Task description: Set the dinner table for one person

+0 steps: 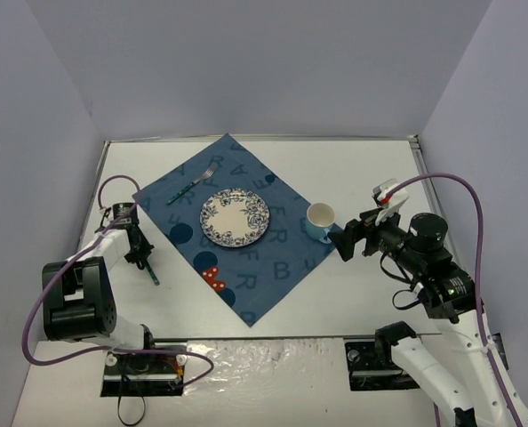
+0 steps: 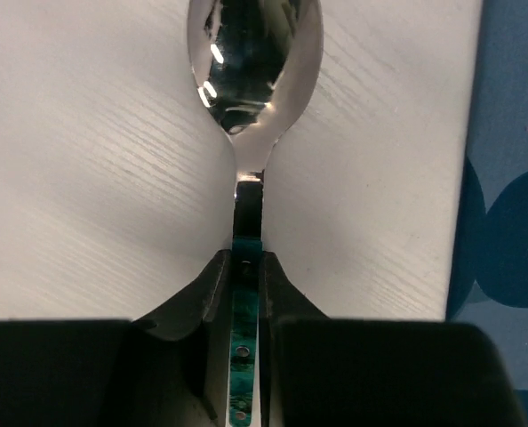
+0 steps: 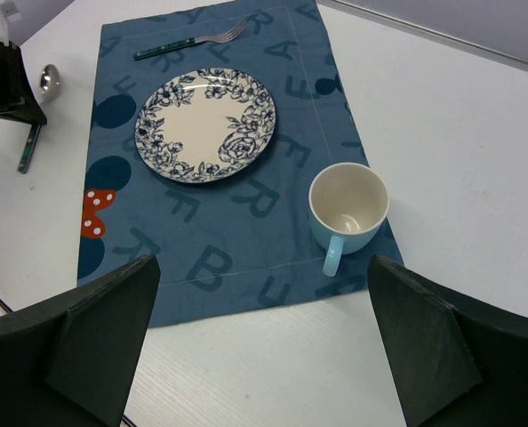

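Count: 1 dinner table, 1 cloth, 1 plate, 1 fork, 1 mug, 1 spoon, 2 grippers. Dinner table: flat white rect. top w/ faint wood-grain texture & thin metal edge trim, filling the top view under everything else. Cloth: dark blue fabric, laid diamond-wise at table centre, printed w/ paler letters (R, B, F, E, J, Y legible), darker discs & a red white-dotted motif at 6–7 o'clock from plate. Plate: round, glossy, cream centre, blue floral rim, mid-cloth. Fork: metal tines, green handle, on cloth at 10 o'clock from plate. Mug: round, pale blue outside, cream inside, at 3 o'clock from plate on cloth's corner, handle toward the right gripper. Black jaws there wide apart, near the mug at its 4 o'clock. At 8 o'clock from plate, off the cloth over bare table, left gripper: jaws pinched on spoon's green riveted handle; spoon bowl oval, mirror-bright metal; contact w/ table – cannot tell.
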Motion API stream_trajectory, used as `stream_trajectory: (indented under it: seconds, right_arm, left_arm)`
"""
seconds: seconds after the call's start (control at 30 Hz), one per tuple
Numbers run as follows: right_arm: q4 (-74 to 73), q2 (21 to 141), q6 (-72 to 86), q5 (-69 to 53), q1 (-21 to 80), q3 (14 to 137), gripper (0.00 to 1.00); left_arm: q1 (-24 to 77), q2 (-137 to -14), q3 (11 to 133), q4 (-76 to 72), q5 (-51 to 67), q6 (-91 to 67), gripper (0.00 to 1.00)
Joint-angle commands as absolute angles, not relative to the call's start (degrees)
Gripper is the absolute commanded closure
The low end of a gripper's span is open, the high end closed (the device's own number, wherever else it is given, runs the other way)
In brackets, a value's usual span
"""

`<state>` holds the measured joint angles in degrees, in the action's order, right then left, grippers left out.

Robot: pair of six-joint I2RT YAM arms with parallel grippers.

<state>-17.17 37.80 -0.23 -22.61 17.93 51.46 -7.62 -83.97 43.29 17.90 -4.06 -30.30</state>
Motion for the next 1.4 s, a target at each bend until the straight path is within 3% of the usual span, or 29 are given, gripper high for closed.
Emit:
stream_trajectory:
  seconds: [0.0,0.27,0.33,0.4,0.63,0.87,1.37]
  right_arm:
    - [-14.2,37.6,0.0,-23.9,17.7,51.9,0.0]
    - [-14.6,37.1,0.0,-22.5,17.9,53.3,0.0]
    - [-14.8,37.2,0.0,-21.1,18.2,54.5,0.0]
    - [-15.0,37.5,0.0,-19.5,18.4,55.6,0.0]
    - [-15.3,37.6,1.6,-15.0,18.7,58.1,0.0]
    - [-17.3,36.5,1.2,-13.9,19.0,60.2,0.0]
    - [-21.4,34.2,-0.9,-10.1,19.0,61.8,0.0]
  left_arm:
    - [-6.9,-80.7,44.7,18.8,-3.4,-30.5,1.0]
    - [4.9,-70.4,55.4,30.6,-7.7,-22.4,1.0]
    - [14.0,-69.6,59.3,31.5,-7.0,-19.6,1.0]
    - [25.2,-71.4,61.8,31.9,-7.1,-17.1,1.0]
    - [48.7,-87.9,72.4,31.6,-10.1,-13.6,1.0]
    - [54.9,-102.2,82.6,30.1,-9.4,-10.0,1.0]
    - [56.5,-108.1,82.1,24.8,-5.8,-12.9,1.0]
